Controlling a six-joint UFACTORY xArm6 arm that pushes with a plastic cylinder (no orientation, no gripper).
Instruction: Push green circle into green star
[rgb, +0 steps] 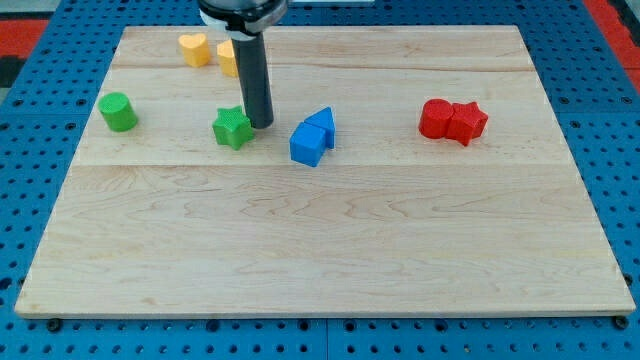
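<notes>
The green circle (118, 111) stands near the board's left edge in the upper part of the view. The green star (232, 128) lies to its right, well apart from it. My tip (262, 124) is down on the board just right of the green star, close to or touching its right side. The rod rises from there to the view's top.
A yellow heart (194, 48) and another yellow block (228, 58), partly hidden by the rod, lie at the upper left. A blue cube (307, 145) and a blue triangle (321, 124) touch near the middle. Two red blocks (452, 120) touch at the right. The wooden board (320, 240) sits on a blue pegboard.
</notes>
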